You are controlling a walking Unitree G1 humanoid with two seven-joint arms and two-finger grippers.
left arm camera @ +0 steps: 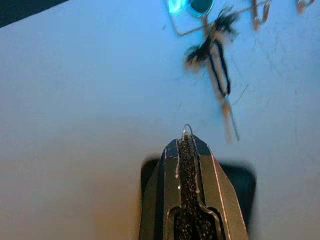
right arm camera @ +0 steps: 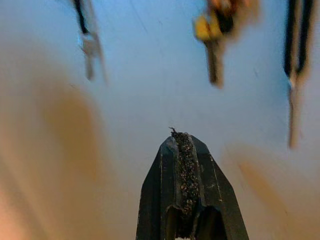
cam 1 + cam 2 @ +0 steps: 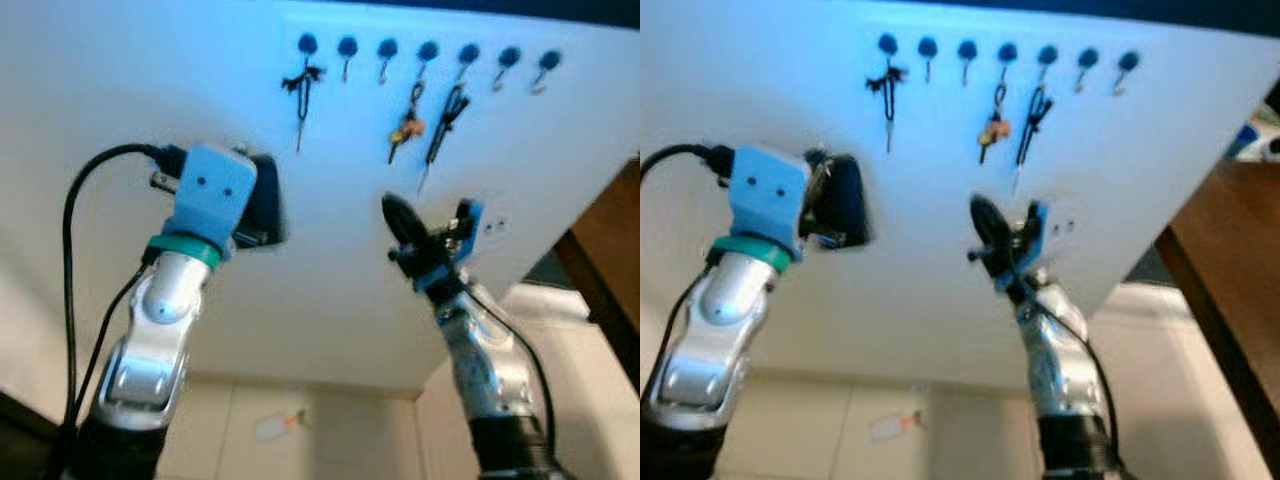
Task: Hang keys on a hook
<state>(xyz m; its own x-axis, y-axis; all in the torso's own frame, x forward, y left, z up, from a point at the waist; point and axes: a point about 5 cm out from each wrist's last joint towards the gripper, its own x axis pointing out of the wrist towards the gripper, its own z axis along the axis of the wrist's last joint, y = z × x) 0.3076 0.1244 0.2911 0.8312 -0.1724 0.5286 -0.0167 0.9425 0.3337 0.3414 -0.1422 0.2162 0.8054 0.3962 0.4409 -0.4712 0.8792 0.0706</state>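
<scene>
Three key sets already hang from the hook row (image 3: pixel 427 50).

Below that row, the left gripper (image 1: pixel 187 142) and right gripper (image 2: pixel 184 137) are both clenched, raised toward the white board (image 3: pixel 150 90), apparently empty.

Head stereo pair looks forward and down at the white wall (image 3: pixel 330 250), its hook row (image 3: pixel 427 50) toward 12 o'clock. Wrist cameras view the same wall closer, along closed fingers, sharing the hanging keys (image 1: pixel 215 65).

No text, label, brand, number or sign can be read anywhere in these pictures. The white wall panel (image 3: pixel 200 80) with its row of dark round hooks (image 3: pixel 427 50) is unmarked, and the hanging keys are too blurred to show lettering.
</scene>
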